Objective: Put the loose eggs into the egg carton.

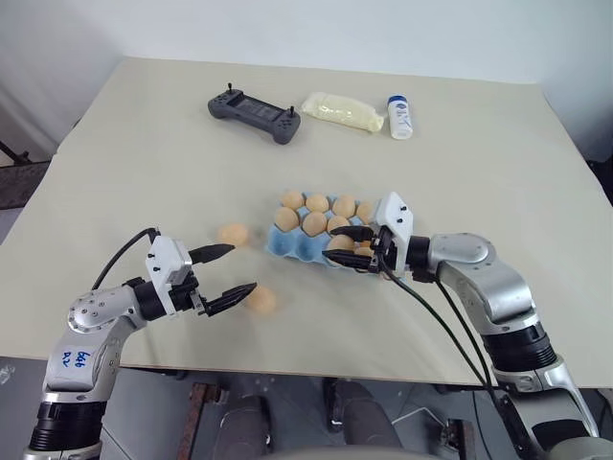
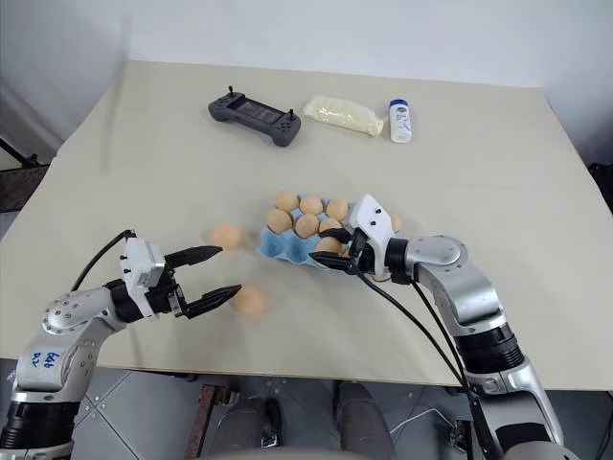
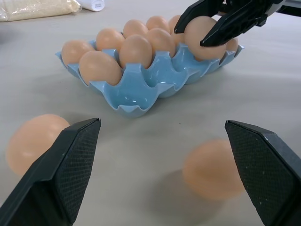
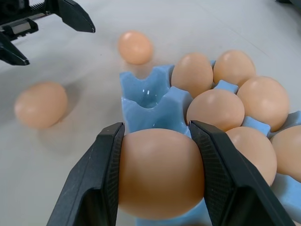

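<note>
Carrying one egg (image 4: 160, 172) over the near edge of the egg carton (image 3: 141, 94), your right gripper (image 1: 364, 251) is at the placing step: its two black fingers (image 4: 101, 183) pinch the egg from both sides, and the egg sits between them with the carton's blue cups just beyond and beneath it. I judge the next move as a short one that needs care: line the egg up over an empty cup at the near end of the carton, lower it until it seats, then part the fingers without nudging the eggs already seated alongside. An empty cup shows just ahead of the held egg in the right wrist view, toward the carton's near left corner.

Your left gripper (image 1: 222, 278) hangs above the tabletop (image 1: 144, 144) with its fingers spread wide, holding nothing. Two loose eggs wait near it: one (image 1: 233, 234) beside the carton's left end, the other (image 1: 261, 301) nearer you, close to the left fingertips. Those two are what I reckon is left after this one.

The eggs are smooth, tan-orange and all alike, so they will roll if bumped. The carton is a light blue moulded tray lying at mid-table, most of its cups already filled.
</note>
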